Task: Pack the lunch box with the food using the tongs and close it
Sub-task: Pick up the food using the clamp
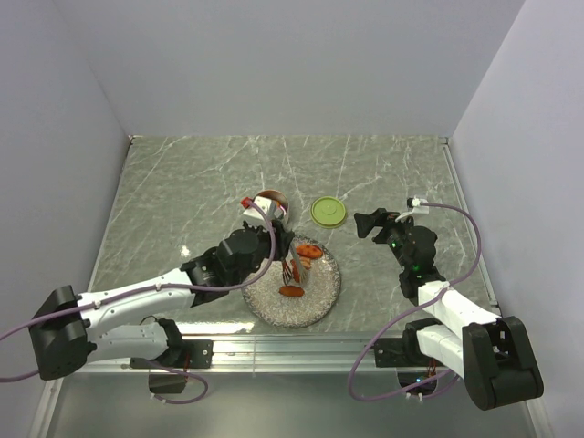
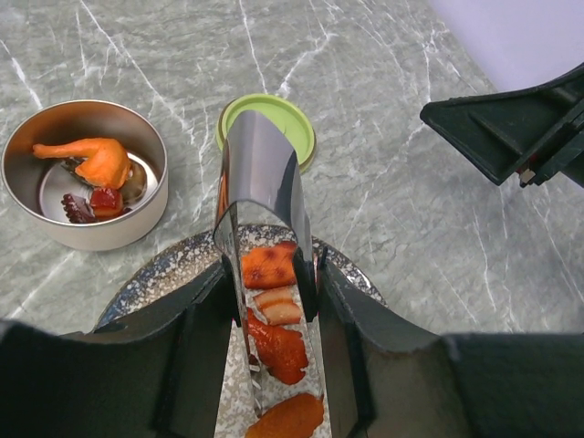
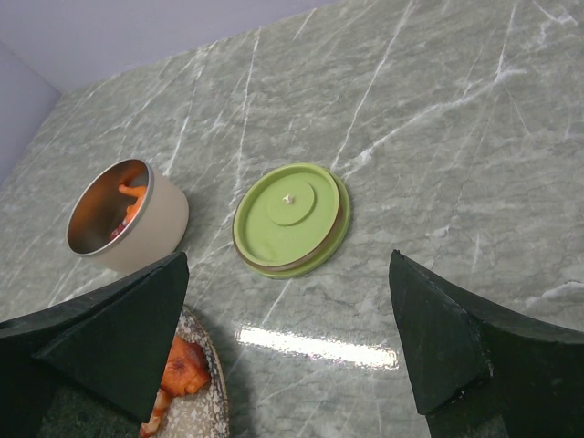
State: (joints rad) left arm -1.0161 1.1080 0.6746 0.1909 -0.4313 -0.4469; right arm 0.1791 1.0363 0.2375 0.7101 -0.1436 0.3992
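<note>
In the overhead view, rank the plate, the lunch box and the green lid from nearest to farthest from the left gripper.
1. Plate, below the left gripper.
2. Lunch box, just beyond it.
3. Green lid, farther right.

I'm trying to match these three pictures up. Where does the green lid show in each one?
Top external: the lid lies just above the middle, slightly right.
Left wrist: the lid is at upper middle, its near edge hidden behind the tongs.
Right wrist: the lid sits in the centre, fully visible.
Shared landmark: the steel tin stands left of the lid in every view.
</note>
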